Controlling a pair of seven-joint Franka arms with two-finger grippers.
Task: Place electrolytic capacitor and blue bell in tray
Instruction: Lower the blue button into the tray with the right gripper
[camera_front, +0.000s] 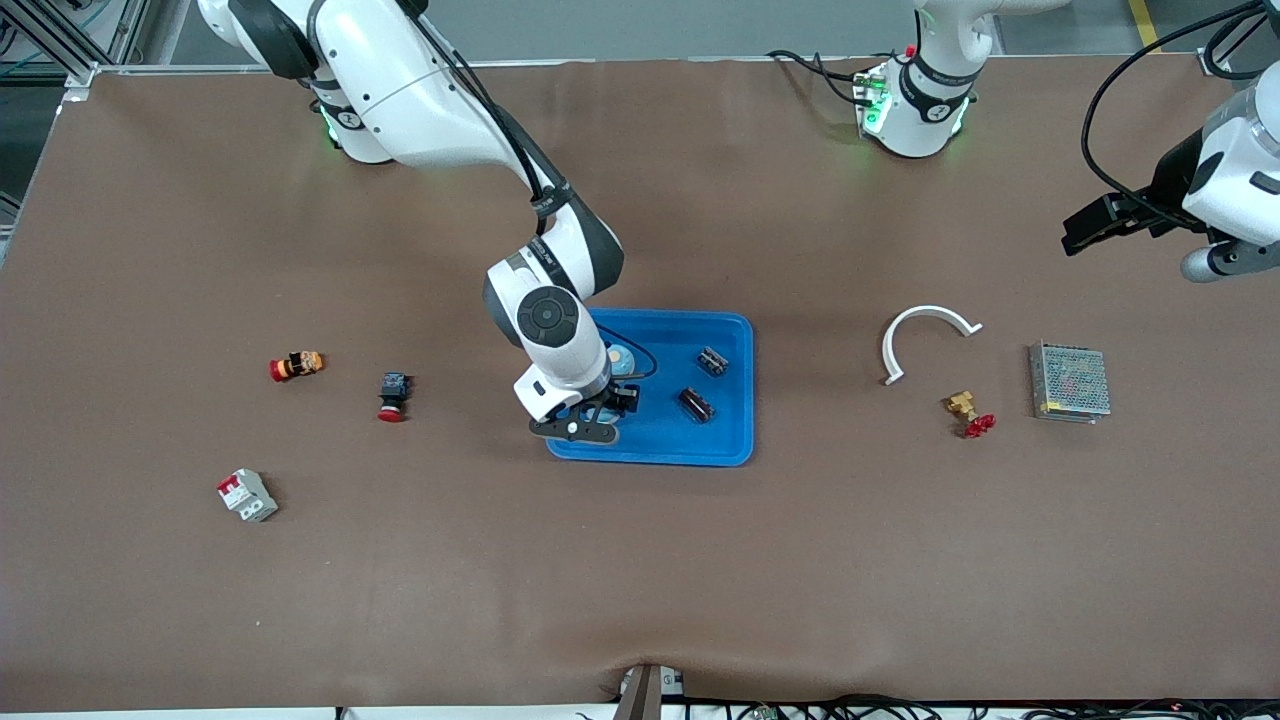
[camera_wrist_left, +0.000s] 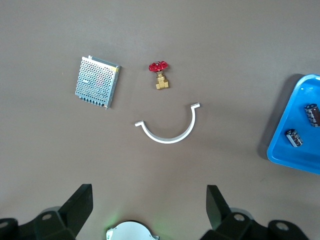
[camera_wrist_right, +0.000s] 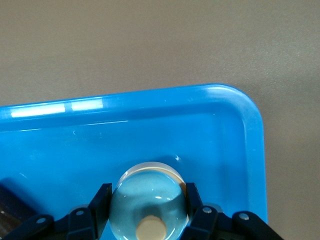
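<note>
Starting at the right arm's end of the table, a small orange and red push-button part (camera_front: 297, 366) lies on the brown mat, a black switch with a red cap (camera_front: 392, 396) beside it, and a grey and red breaker (camera_front: 247, 495) sits nearer the front camera. Moving along, the right arm reaches down from its base, and the right gripper (camera_front: 600, 408) is low over the blue tray (camera_front: 735, 400), at the corner toward the right arm's end and nearer the camera. The wrist view is clear here: its fingers (camera_wrist_right: 101, 200) are clamped on either side of the blue bell (camera_wrist_right: 149, 200), a pale blue dome with a tan knob on top, held just above the tray floor. Inside that tray, toward the left arm's end, lie two electrolytic capacitors, one (camera_front: 712, 361) farther from the camera and the other (camera_front: 696, 404) nearer. Past the tray comes a white curved clip (camera_front: 925, 335), then a brass valve with a red handle (camera_front: 968, 412), then a grey mesh box (camera_front: 1070, 382). Last, the left gripper (camera_wrist_left: 150, 210) waits high over the table at the left arm's end, fingers spread wide with nothing between them.
</note>
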